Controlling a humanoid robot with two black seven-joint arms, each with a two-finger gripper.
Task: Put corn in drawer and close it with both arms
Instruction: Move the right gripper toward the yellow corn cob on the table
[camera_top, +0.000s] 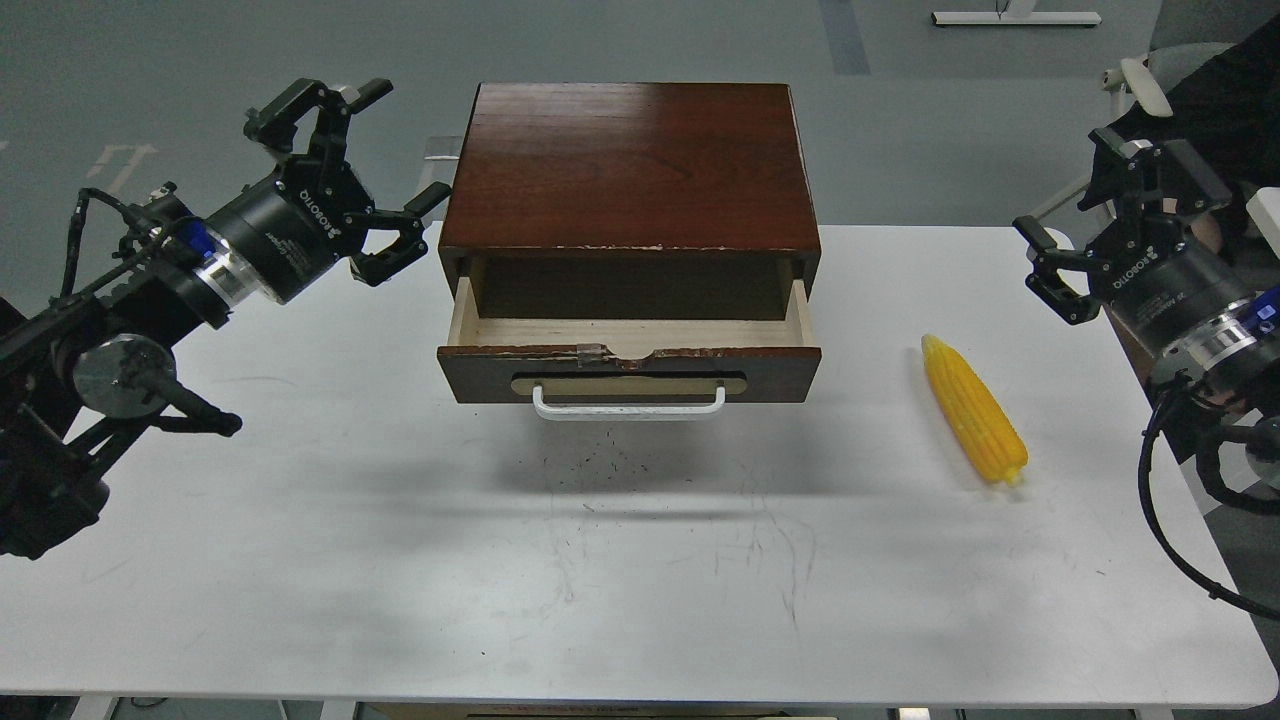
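A yellow corn (973, 410) lies on the white table (640, 570), to the right of the dark reddish-brown wooden box (628, 165). The drawer (628, 352) is pulled partly out, its pale inside is bare, and a white bar handle (628, 403) sits on its front. My left gripper (372, 165) hovers open just left of the box's upper corner, holding nothing. My right gripper (1085, 220) hangs open over the table's right edge, above and to the right of the corn, apart from it.
The table's front half shows only scuff marks. A white chair (1150, 85) stands behind the right arm. The table's right edge runs close under the right arm (1200, 320).
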